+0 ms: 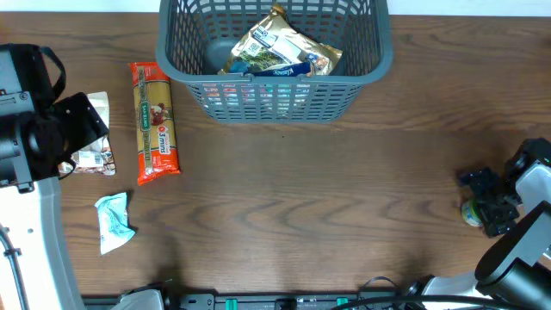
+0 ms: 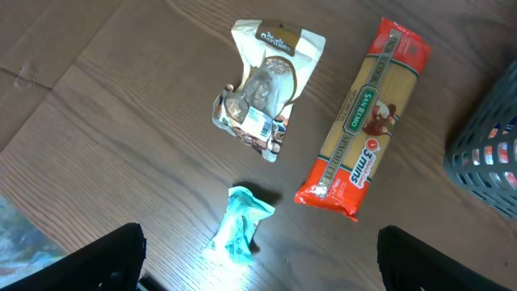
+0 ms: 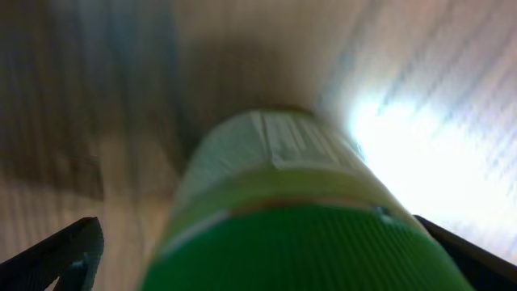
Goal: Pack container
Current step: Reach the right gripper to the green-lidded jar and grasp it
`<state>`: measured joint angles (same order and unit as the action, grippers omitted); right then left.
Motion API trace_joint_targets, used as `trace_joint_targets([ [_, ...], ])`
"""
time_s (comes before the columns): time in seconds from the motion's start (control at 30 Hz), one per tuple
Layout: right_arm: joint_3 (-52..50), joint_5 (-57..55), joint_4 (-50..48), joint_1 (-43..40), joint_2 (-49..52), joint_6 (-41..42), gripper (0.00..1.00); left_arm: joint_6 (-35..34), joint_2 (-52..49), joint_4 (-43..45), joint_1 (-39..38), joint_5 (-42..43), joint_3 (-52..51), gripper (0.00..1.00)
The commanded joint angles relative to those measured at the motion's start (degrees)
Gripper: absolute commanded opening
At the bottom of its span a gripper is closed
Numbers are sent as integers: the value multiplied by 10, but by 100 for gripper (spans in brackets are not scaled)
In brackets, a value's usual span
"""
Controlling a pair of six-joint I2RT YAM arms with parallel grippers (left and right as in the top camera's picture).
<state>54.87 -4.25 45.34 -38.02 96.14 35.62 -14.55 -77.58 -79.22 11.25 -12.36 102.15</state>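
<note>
The dark grey slotted container (image 1: 275, 84) stands at the back centre; its corner shows in the left wrist view (image 2: 485, 153). A gold and blue bag (image 1: 280, 47) lies inside it. An orange spaghetti pack (image 1: 155, 120) (image 2: 363, 121), a clear snack pouch (image 1: 96, 160) (image 2: 262, 89) and a crumpled teal packet (image 1: 112, 222) (image 2: 240, 222) lie on the table at the left. My left gripper (image 1: 77, 129) (image 2: 258, 259) is open and empty above them. My right gripper (image 1: 489, 207) (image 3: 258, 263) is open around a green-capped bottle (image 1: 471, 213) (image 3: 291, 186) at the right edge.
A dark blue packet lies in the container beside the bag. Cables and fixtures (image 1: 258, 301) run along the table's front edge. Bare wood spans the middle of the table (image 1: 327, 198).
</note>
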Motion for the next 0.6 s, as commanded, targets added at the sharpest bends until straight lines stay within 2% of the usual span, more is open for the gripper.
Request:
trace_joint_targets([
  [0.0,-3,-2,-10,-3,-9,-21,99,7,-3,-4,3,0,9,91],
  [0.33,-3,-2,-30,-3,-9,-25,97,7,-3,-5,3,0,9,91],
  [0.47,-3,-2,-32,-3,-9,-25,88,7,-3,-5,3,0,9,91],
  [0.57,-3,-2,-32,-3,-9,-25,75,7,-3,-5,3,0,9,91],
])
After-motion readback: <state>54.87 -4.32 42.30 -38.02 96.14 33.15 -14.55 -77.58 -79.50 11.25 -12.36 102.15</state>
